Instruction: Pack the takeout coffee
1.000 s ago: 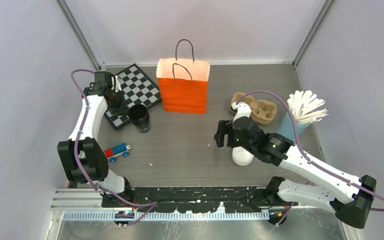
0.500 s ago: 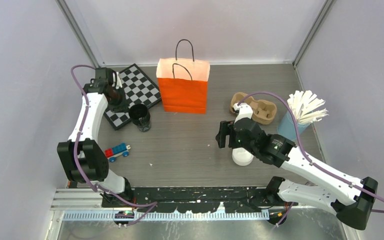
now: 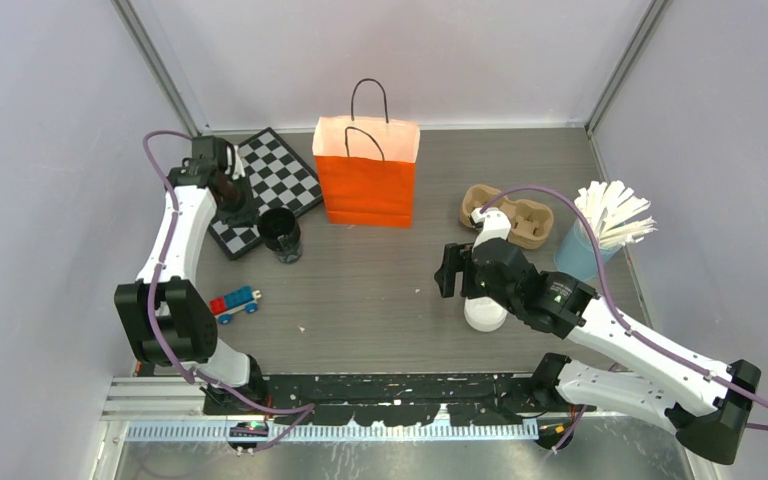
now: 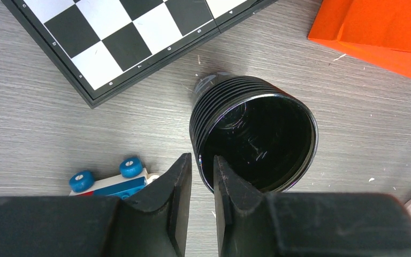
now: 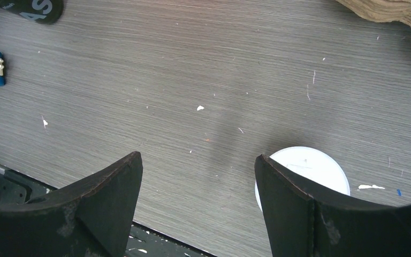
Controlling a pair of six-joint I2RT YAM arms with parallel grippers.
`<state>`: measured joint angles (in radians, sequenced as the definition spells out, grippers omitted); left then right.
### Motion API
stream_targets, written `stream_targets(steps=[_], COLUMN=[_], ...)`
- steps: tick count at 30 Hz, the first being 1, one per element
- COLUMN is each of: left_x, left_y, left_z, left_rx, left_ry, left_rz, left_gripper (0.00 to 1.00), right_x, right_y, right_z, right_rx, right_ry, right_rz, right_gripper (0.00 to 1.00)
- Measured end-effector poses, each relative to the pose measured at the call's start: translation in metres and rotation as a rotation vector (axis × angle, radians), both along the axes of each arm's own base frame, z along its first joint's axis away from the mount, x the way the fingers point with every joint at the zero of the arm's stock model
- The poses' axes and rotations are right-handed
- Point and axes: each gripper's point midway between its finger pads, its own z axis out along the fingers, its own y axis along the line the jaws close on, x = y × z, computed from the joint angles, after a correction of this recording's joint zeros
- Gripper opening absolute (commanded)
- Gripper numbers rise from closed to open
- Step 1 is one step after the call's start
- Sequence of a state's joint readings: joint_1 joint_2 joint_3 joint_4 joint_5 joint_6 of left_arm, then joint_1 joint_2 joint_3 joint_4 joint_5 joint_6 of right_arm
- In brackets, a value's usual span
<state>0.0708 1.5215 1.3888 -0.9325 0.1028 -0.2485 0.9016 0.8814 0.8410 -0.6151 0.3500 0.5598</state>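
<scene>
An orange paper bag (image 3: 366, 185) stands by the far edge of the table (image 3: 380, 300). A black ribbed lidless cup (image 4: 254, 142) sits left of it, beside a chequered board (image 3: 265, 190). The left gripper (image 4: 202, 171) is parted by a slit and empty. The right gripper (image 5: 198, 163) is spread wide and empty. The white-lidded takeout coffee (image 5: 302, 171) stands just outside one of its fingers, toward the near edge.

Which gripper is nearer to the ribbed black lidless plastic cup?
Left. The left gripper hovers right beside the ribbed black lidless cup, above the chessboard; the right gripper is far across the table, by the white-lidded takeout coffee.
</scene>
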Motion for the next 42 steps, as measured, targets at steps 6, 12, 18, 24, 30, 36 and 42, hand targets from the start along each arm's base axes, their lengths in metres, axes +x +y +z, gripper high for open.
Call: stream_targets(steps=[6, 12, 18, 24, 30, 36, 42], left_x=[-0.0011, -0.0012, -0.0012, -0.0029, -0.0040, -0.0040, -0.0039], left_y=[-0.0035, -0.0045, -0.0031, -0.0010, -0.0009, -0.0009, -0.0007], left_z=[-0.0017, -0.0018, -0.0020, -0.0049, -0.0068, -0.0068, -0.0067], left_rx=[-0.003, -0.002, 0.005, 0.020, 0.022, 0.022, 0.023], left_ry=[0.005, 0.005, 0.005, 0.013, 0.018, 0.018, 0.017], left_rz=[-0.010, -0.013, -0.011, -0.020, -0.024, -0.024, -0.024], left_gripper=[0.17, 0.17, 0.20, 0.20, 0.15, 0.02, 0.00], right_x=[0.0002, 0.0000, -0.0001, -0.0001, -0.0001, -0.0003, -0.0003], right_y=[-0.0007, -0.0021, -0.0023, -0.0023, -0.0023, -0.0026, -0.0027], right_z=[-0.0004, -0.0021, -0.0024, -0.0024, -0.0026, -0.0036, -0.0038], right_rx=[-0.003, -0.010, -0.011, -0.011, -0.011, -0.013, -0.014], right_ry=[-0.001, 0.002, 0.002, 0.002, 0.002, 0.004, 0.004], right_rz=[-0.003, -0.006, -0.006, -0.006, -0.006, -0.006, -0.006], right_gripper=[0.81, 0.81, 0.81, 0.81, 0.81, 0.81, 0.81])
